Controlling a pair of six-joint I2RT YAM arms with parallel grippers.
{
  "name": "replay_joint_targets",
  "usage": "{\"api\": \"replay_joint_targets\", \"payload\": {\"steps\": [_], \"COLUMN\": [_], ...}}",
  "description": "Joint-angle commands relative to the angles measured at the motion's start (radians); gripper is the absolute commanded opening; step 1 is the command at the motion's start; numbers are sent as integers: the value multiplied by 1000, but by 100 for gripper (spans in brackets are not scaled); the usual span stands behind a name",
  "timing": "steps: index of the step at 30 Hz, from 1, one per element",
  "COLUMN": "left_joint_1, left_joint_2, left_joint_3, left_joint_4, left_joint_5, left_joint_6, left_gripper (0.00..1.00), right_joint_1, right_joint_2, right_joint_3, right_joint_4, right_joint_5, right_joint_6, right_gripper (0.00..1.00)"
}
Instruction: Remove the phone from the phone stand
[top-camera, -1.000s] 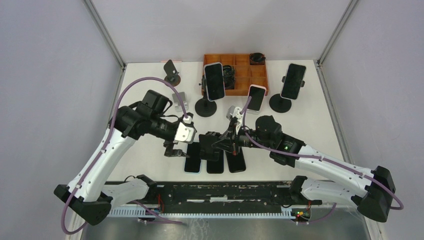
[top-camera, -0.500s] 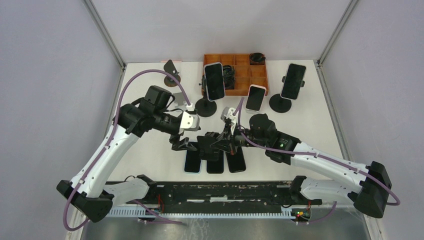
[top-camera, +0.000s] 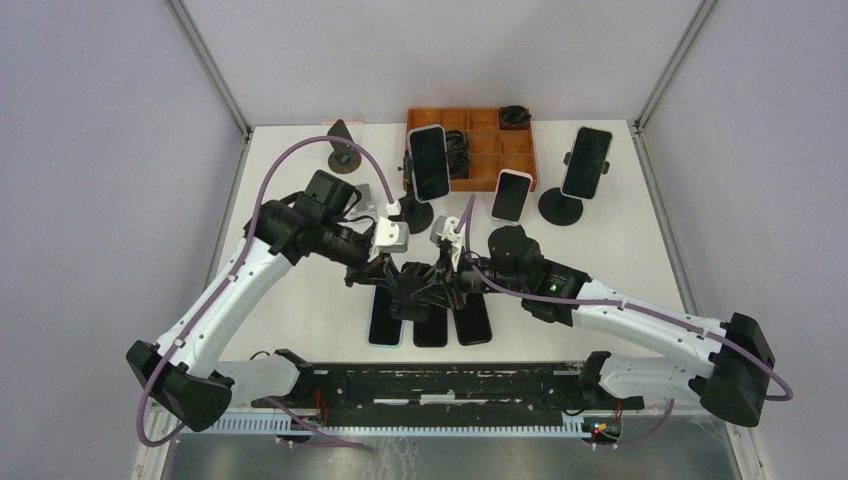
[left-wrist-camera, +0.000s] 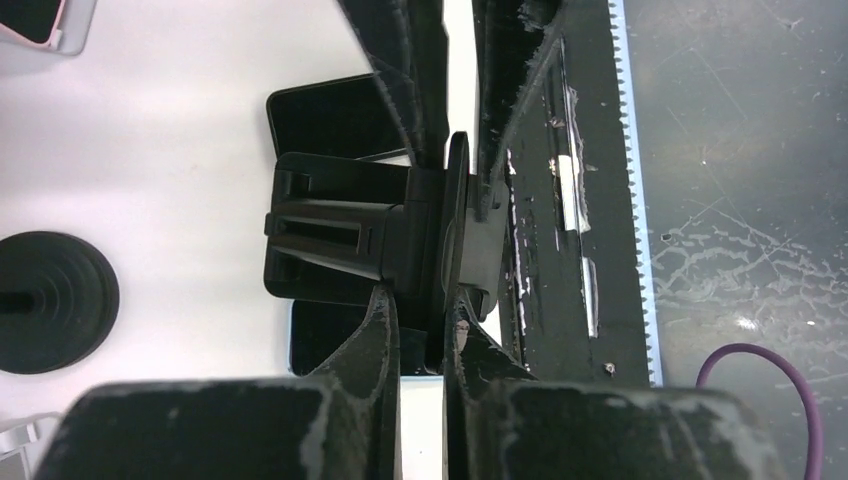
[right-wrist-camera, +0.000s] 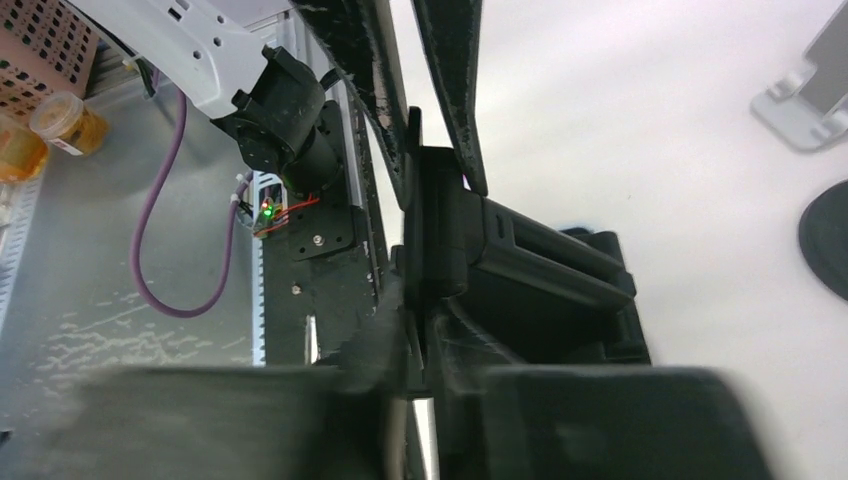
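A small black phone stand (top-camera: 415, 290) hangs between both grippers over three phones (top-camera: 430, 322) lying flat near the front edge. No phone sits in it. My left gripper (top-camera: 395, 278) is shut on the stand's thin plate (left-wrist-camera: 457, 215) from one side. My right gripper (top-camera: 433, 283) is letting go of the same plate on the other side; its fingers (left-wrist-camera: 505, 70) show opposite mine in the left wrist view. The stand's body (right-wrist-camera: 545, 270) shows in the right wrist view, with my right gripper (right-wrist-camera: 415, 300) blurred around the plate. Three more phones stand upright on stands at the back (top-camera: 428, 160), (top-camera: 511, 195), (top-camera: 586, 160).
An orange compartment tray (top-camera: 515, 150) sits at the back behind the upright phones. An empty black stand (top-camera: 343, 150) is at the back left. Round black bases (top-camera: 560, 207) carry the tall stands. The metal rail (top-camera: 430, 385) borders the near edge.
My left gripper moved right to the stand and shut on its plate. The right arm shifted slightly left and back with the stand.
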Motion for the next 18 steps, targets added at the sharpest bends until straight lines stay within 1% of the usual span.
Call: {"api": "replay_joint_targets", "payload": {"steps": [1, 4, 6, 8, 9, 11, 14, 16, 18], "left_joint_1": [-7, -3, 15, 60, 94, 185, 326, 410, 479], "left_joint_2": [0, 10, 28, 58, 80, 136, 240, 304, 360], "left_joint_3": [-15, -36, -39, -31, -22, 18, 97, 145, 182], "left_joint_4": [17, 16, 7, -2, -18, -72, -206, -262, -276], "left_joint_5": [2, -35, -57, -67, -63, -49, -39, -63, -98], "left_joint_6": [4, -4, -7, -1, 17, 83, 285, 370, 417], "left_gripper": [2, 2, 2, 2, 2, 2, 2, 2, 2], "right_joint_1": [0, -10, -30, -71, -95, -143, -224, -277, -318], "right_joint_2": [7, -12, -41, -84, -106, -160, -237, -272, -295], "right_joint_3": [28, 21, -4, -43, -67, -112, -180, -208, -219], "right_joint_4": [63, 12, -6, -2, 1, 6, 14, 10, -7], "right_joint_5": [43, 128, 168, 160, 153, 135, 96, 73, 63], "right_joint_6": [10, 15, 28, 55, 74, 101, 148, 170, 184], "right_gripper": [36, 58, 68, 75, 78, 80, 83, 84, 85]}}
